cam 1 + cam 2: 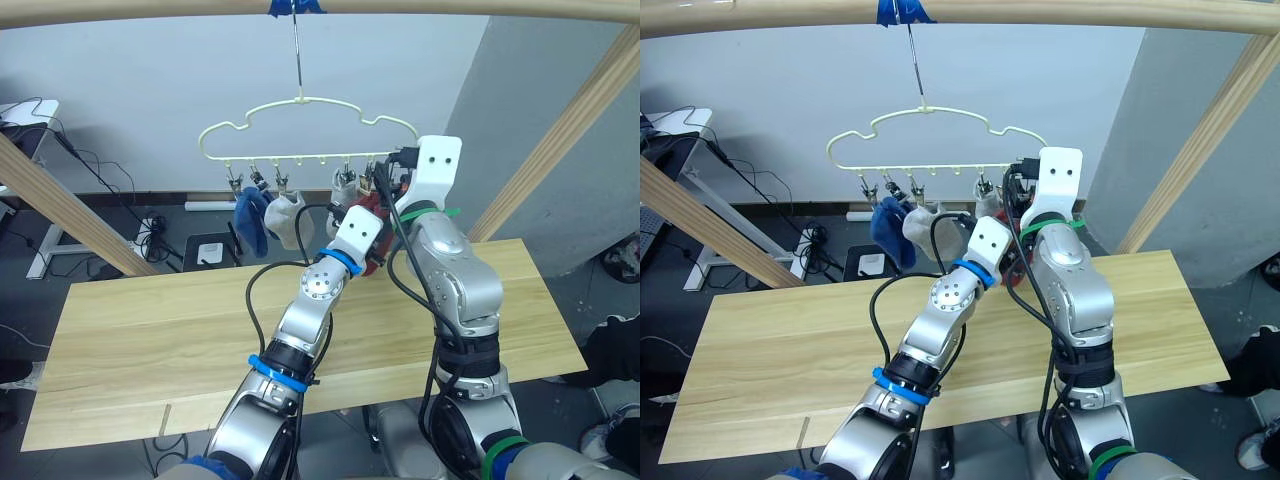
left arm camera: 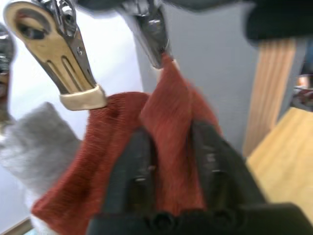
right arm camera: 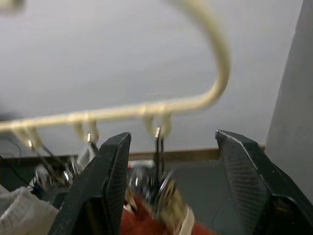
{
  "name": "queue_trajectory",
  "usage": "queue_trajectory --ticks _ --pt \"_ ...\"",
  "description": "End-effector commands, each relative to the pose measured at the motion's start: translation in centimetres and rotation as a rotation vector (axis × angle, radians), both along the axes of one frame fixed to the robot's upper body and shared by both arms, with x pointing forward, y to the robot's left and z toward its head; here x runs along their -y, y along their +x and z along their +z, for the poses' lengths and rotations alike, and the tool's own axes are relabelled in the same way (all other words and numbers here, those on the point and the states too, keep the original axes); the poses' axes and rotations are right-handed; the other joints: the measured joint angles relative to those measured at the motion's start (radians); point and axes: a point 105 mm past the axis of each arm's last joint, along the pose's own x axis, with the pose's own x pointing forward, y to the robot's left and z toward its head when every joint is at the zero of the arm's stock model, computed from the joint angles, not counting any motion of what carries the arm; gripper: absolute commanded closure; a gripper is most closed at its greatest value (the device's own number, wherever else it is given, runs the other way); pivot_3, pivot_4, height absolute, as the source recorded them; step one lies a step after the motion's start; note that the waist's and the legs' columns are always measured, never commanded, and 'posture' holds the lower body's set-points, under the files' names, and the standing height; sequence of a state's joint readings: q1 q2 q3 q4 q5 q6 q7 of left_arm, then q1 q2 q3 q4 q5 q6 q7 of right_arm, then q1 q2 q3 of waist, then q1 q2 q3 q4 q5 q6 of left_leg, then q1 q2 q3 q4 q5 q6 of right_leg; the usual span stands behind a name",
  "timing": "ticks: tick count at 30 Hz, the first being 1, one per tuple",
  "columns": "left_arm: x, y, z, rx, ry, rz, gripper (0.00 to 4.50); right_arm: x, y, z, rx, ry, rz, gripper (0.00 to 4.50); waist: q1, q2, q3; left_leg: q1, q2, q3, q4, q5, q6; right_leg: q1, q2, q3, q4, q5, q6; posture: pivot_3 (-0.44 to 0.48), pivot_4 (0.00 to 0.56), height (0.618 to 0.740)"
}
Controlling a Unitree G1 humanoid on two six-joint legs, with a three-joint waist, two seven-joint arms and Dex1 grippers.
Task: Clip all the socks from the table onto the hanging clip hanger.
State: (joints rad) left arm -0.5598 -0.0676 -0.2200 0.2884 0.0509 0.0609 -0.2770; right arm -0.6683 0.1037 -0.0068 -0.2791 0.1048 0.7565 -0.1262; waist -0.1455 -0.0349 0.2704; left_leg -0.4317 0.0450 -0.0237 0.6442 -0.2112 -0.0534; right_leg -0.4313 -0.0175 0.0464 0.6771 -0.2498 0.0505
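**Operator:** How far along are we, reading left to right?

**Observer:** You're near the end, by my judgement. On the clip hanger [image 1: 300,135], the left clips hold two overlapping blue socks [image 1: 251,218], then a light grey sock [image 1: 290,217] just right of them. Further right another pale sock [image 1: 345,188] hangs, partly hidden by your arms. At the right end are two rust-red socks [image 2: 161,142].

**Operator:** And my grippers?

**Observer:** Your left gripper [image 2: 171,147] is closed narrow on one of those rust-red socks, holding it up under a metal clip [image 2: 149,32]. Your right gripper [image 3: 168,166] stands part open, holding nothing, its fingers either side of a clip at the hanger's right end.

**Operator:** Counts?

**Observer:** I can count six socks for certain: two blue, two pale, two rust-red. More may hide behind your arms. The table [image 1: 150,330] shows no socks on its visible planks, so this red one looks like the last to fasten.
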Motion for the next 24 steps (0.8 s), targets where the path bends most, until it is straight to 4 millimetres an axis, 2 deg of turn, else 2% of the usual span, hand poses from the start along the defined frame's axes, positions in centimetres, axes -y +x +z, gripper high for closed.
queue_trajectory --ticks 1,5,7,8,10,11,18,19,24 --pt "0.6 -1.3 1.5 0.036 -0.014 -0.084 1.84 0.1 -1.4 1.2 0.055 -0.004 0.048 1.65 0.0 0.0 0.0 0.0 0.0 0.0 0.0 0.0 0.0 0.0 0.0 0.0 0.0 0.0 0.0 -0.224 0.225 0.74" --pt "-0.2 -2.3 1.5 0.027 0.015 -0.143 0.61 0.3 -2.4 1.2 0.064 -0.053 0.099 1.65 0.0 0.0 0.0 0.0 0.0 0.0 0.001 0.0 0.0 0.0 0.0 0.0 0.0 0.0 0.0 -0.223 0.224 0.74" --pt "-0.7 -3.2 1.4 0.018 0.031 -0.187 0.01 0.5 -3.0 1.1 0.067 -0.081 0.124 1.26 -0.001 0.0 0.0 0.0 0.0 0.0 0.001 0.0 0.0 0.0 0.0 0.0 0.001 0.0 0.0 -0.221 0.221 0.74" --pt "-0.9 -3.5 1.4 0.015 0.037 -0.202 0.0 0.6 -3.1 1.1 0.067 -0.091 0.134 1.07 -0.002 0.0 0.0 0.0 0.0 0.0 0.001 0.0 0.0 0.0 0.0 0.0 0.001 0.0 0.0 -0.219 0.22 0.74" --pt "-1.8 -4.6 1.3 0.01 0.061 -0.246 0.0 0.8 -3.7 1.0 0.073 -0.132 0.172 0.36 -0.002 0.0 0.0 0.0 0.0 0.0 0.001 0.0 0.0 0.0 0.0 0.0 0.001 0.0 0.0 -0.218 0.217 0.74" --pt "-2.9 -5.2 1.5 0.008 0.07 -0.27 0.0 0.8 -4.1 0.9 0.083 -0.173 0.219 0.04 -0.002 0.0 0.0 0.0 0.0 0.0 0.001 0.0 0.0 0.0 0.0 0.0 0.001 0.0 0.0 -0.217 0.215 0.74" --pt "-10.2 -8.5 3.3 -0.103 0.111 -0.367 0.0 1.9 -6.7 0.4 0.091 -0.389 0.529 0.04 0.0 0.0 0.0 0.001 0.001 -0.001 0.001 0.0 0.0 0.0 0.0 0.0 0.001 0.0 0.0 -0.185 0.207 0.74" --pt "-10.7 -8.7 3.5 -0.116 0.115 -0.368 0.0 1.9 -7.1 0.3 0.087 -0.407 0.57 0.04 0.002 0.0 0.0 0.001 0.001 -0.001 0.001 0.0 0.0 0.0 0.0 0.0 0.001 0.0 0.0 -0.18 0.206 0.74" --pt "-17.8 -8.7 4.7 -0.181 0.264 -0.233 0.0 4.4 -8.0 0.5 0.067 -0.538 0.688 0.04 0.007 0.0 0.0 0.001 0.001 0.0 0.001 0.0 0.0 0.001 0.0 0.0 0.0 -0.001 0.0 -0.142 0.193 0.74"
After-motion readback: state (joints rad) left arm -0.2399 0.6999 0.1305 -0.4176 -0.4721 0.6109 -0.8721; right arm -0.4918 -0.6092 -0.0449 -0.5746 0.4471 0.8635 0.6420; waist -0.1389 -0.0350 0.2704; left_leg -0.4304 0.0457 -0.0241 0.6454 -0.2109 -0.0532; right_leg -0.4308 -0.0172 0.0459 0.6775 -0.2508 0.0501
